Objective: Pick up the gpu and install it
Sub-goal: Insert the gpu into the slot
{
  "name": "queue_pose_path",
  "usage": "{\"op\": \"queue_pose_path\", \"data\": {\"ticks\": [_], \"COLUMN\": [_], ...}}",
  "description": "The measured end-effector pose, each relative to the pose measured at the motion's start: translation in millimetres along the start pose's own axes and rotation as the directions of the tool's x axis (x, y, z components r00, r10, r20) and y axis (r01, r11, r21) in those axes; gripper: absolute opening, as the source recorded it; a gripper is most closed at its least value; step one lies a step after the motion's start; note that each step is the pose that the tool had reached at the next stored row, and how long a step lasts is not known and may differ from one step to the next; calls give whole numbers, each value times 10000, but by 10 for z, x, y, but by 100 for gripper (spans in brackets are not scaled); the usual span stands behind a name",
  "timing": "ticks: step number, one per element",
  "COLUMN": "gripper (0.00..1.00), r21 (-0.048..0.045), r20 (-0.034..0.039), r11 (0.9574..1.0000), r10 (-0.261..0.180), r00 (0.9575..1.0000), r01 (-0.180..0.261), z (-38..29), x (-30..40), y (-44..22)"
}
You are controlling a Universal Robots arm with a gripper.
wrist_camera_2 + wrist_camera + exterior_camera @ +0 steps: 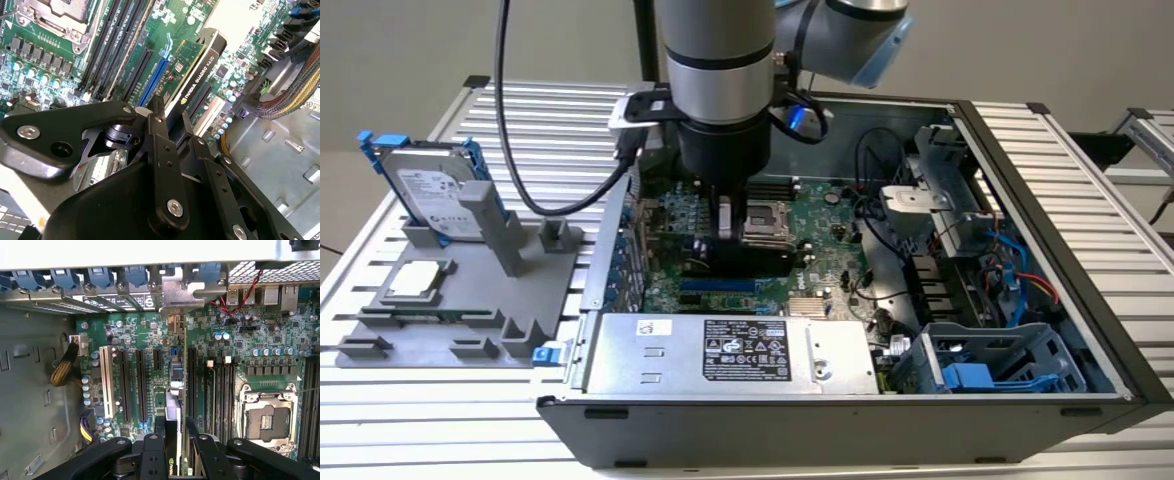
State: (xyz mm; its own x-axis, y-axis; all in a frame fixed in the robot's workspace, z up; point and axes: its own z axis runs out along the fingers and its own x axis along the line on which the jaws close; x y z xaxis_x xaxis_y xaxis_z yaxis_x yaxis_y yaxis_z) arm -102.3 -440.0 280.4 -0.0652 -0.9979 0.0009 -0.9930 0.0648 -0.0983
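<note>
The gpu (196, 70) stands on edge between my fingers, its black shroud and green board showing in the second wrist view. My gripper (171, 114) is shut on the gpu just above the motherboard's expansion slots (152, 75). In the first wrist view the gpu (174, 390) appears edge-on along a slot, its silver bracket (175, 295) at the case's rear wall, with my gripper (175, 424) clamped on its near end. In the exterior view my gripper (731, 222) reaches down inside the open computer case (1067, 280), the dark gpu (754, 260) below it over the motherboard (827, 215).
A silver hard drive in a blue frame (434, 185) and a small square CPU chip (416, 280) rest on a grey fixture (520, 330) at the exterior view's left. Inside the case are the power supply (720, 350), a drive cage (987, 365), cables (874, 180) and the CPU socket (267, 415).
</note>
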Motion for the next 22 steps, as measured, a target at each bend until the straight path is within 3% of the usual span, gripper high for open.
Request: {"op": "queue_pose_path", "data": {"ticks": [11,22], "gripper": [0,0], "r21": [1,0], "r20": [-2,-3], "r11": [10000,10000], "r10": [-1,-1], "r00": [10000,10000], "r01": [1,1], "z": [50,178], "x": [12,15], "y": [45,96]}}
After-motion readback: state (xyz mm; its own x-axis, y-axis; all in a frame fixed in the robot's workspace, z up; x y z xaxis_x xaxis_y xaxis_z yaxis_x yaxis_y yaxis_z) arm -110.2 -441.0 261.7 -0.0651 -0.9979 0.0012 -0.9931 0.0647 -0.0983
